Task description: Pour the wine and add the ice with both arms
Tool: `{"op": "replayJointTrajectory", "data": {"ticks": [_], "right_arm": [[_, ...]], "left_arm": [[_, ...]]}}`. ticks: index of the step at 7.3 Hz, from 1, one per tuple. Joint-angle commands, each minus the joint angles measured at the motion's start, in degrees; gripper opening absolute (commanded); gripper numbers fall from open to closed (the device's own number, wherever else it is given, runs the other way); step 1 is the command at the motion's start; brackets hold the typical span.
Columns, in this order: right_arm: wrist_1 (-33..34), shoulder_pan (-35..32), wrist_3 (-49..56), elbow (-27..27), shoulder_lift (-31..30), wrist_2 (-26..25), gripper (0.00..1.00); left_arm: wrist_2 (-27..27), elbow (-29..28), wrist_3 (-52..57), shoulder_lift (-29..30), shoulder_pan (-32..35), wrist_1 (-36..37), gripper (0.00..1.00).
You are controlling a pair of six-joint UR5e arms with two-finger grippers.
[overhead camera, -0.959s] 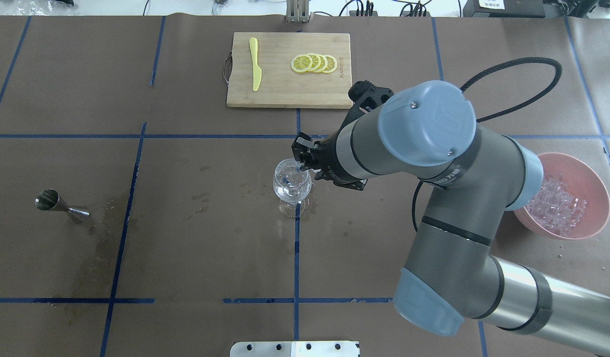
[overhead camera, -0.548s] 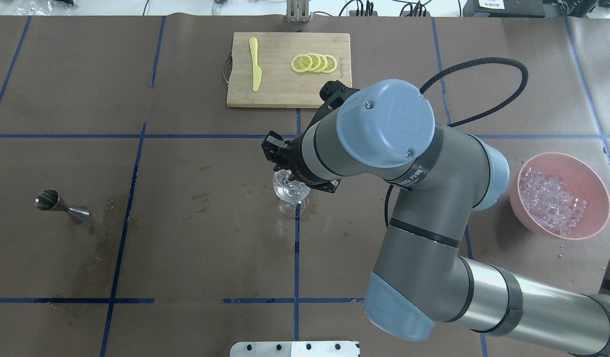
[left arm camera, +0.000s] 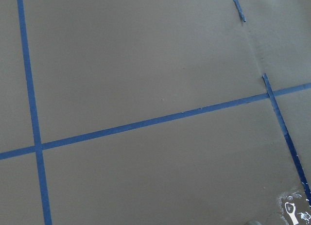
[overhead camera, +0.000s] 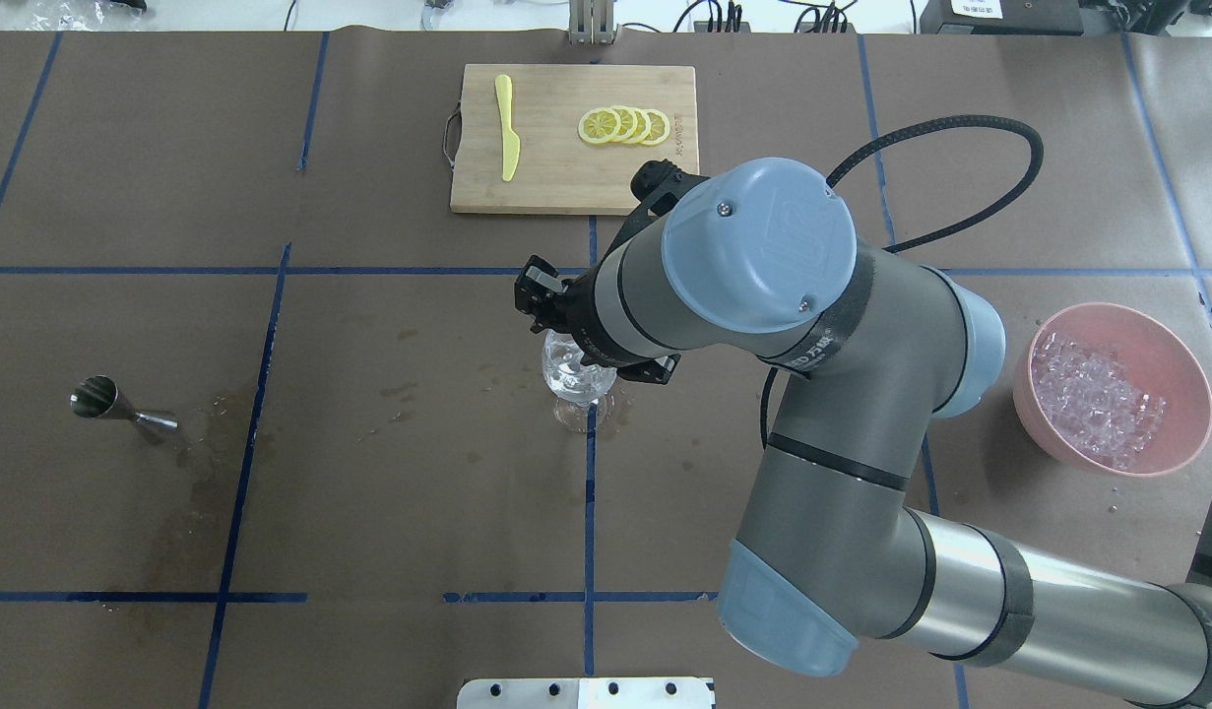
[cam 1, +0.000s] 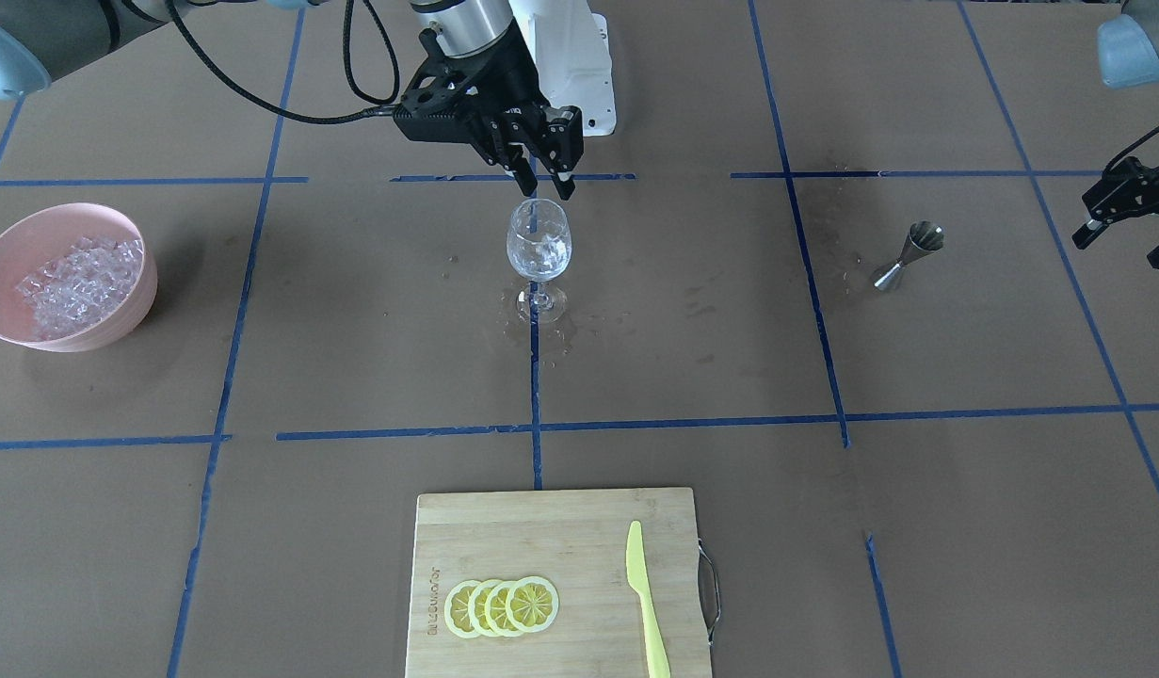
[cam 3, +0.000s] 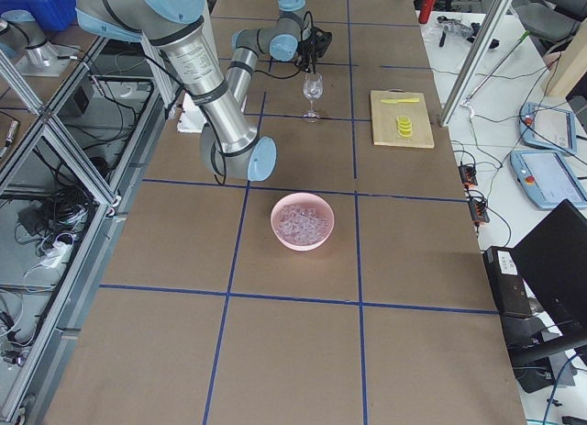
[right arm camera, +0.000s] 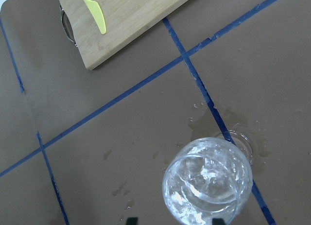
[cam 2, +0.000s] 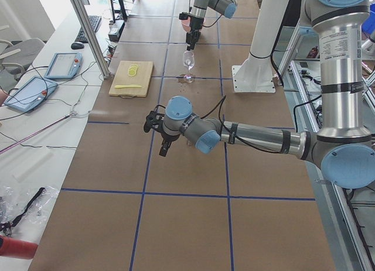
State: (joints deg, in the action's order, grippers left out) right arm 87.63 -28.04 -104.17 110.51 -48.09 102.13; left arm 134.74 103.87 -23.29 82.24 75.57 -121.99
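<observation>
A clear wine glass [cam 1: 539, 247] stands at the table's centre with clear ice cubes in its bowl [right arm camera: 208, 186]; I see no dark wine in it. My right gripper [cam 1: 543, 185] hangs just above its rim, open and empty, with two fingertips [right arm camera: 129, 220] apart in the right wrist view. It also shows in the overhead view [overhead camera: 533, 293] over the glass [overhead camera: 571, 382]. The ice [overhead camera: 1098, 399] fills a pink bowl [overhead camera: 1191, 394]. My left gripper [cam 1: 1118, 247] hovers open and empty beyond the steel jigger [cam 1: 909, 254].
A bamboo board [overhead camera: 566, 177] at the far side carries lemon slices [overhead camera: 625, 126] and a yellow knife [overhead camera: 507, 128]. Wet stains lie around the glass foot and near the jigger [overhead camera: 113, 404]. A few loose ice bits lie by the bowl.
My right arm swung left, moving the gripper from the glass's right rim to above the glass and uncovering the pink bowl. In the last half second it barely moved.
</observation>
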Motion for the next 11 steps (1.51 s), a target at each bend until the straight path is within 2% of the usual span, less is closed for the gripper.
{"op": "replayJointTrajectory", "data": {"ticks": [1, 2, 3, 4, 6, 7, 9, 11], "right_arm": [[0.1, -0.8, 0.5, 0.4, -0.9, 0.1, 1.00], [0.1, -3.2, 0.7, 3.5, -5.4, 1.3, 1.00], [0.0, -7.6, 3.9, 6.4, -11.0, 4.9, 1.00], [-0.2, -14.1, 13.3, 6.9, -16.5, 12.3, 1.00], [0.3, -26.9, 36.5, 6.3, -27.2, 20.7, 1.00], [0.4, -33.7, 47.7, 4.8, -31.3, 23.8, 1.00], [0.7, -45.9, 72.0, -3.0, -36.0, 29.4, 1.00], [0.7, -54.0, 94.7, -12.5, -38.7, 29.8, 1.00]], "left_arm": [[0.0, -0.1, 0.0, 0.0, 0.0, 0.0, 1.00], [0.0, -0.2, 0.0, 0.0, 0.0, 0.0, 1.00], [-0.1, -0.3, 0.0, 0.0, 0.0, 0.0, 1.00], [-0.1, -0.9, 0.1, 0.2, 0.0, 0.0, 1.00], [-3.8, -0.9, 0.4, -0.2, 0.0, 0.1, 1.00], [-4.0, -0.7, 0.4, -0.5, 0.0, 0.1, 1.00], [-4.0, -1.2, 0.7, -0.9, 0.0, 0.2, 1.00], [-4.0, -0.3, 1.2, -0.9, 0.5, 0.1, 1.00]]}}
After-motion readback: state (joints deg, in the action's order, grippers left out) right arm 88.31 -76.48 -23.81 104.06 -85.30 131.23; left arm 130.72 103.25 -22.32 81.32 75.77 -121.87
